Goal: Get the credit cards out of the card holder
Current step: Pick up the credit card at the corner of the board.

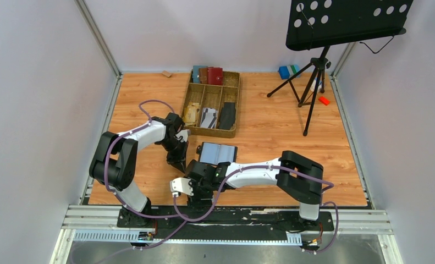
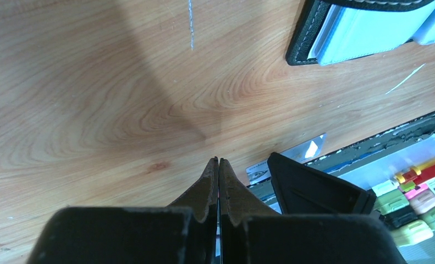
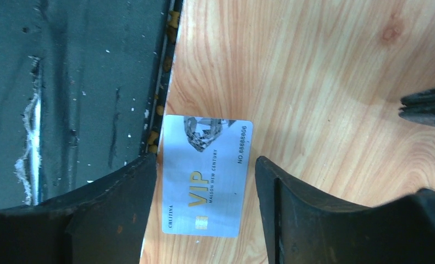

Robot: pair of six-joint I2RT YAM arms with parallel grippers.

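Watching from the near side. The card holder [image 1: 216, 153] lies open on the wooden table [image 1: 292, 143], grey-blue pages up, just near of the tray [image 1: 238, 104].

- Left gripper [image 2: 219, 162]: fingers pressed together, nothing between them. It points down at bare wood just left of the card holder.
- Right gripper [image 3: 204, 165]: jaws apart, one finger on each side of a credit card [image 3: 215, 143]. The card lies flat on the wood, face up, gold "VIP" lettering showing. Cannot tell whether the fingers touch its edges.
- The card sits at the table's near edge, one long side reaching the black base plate [image 3: 66, 82], and is apart from the holder, on its near side.
- Tray: blue, brown and red wallets [image 1: 207, 75] stand at its far end. A long black flat piece [image 1: 227, 115] is in its near right compartment.
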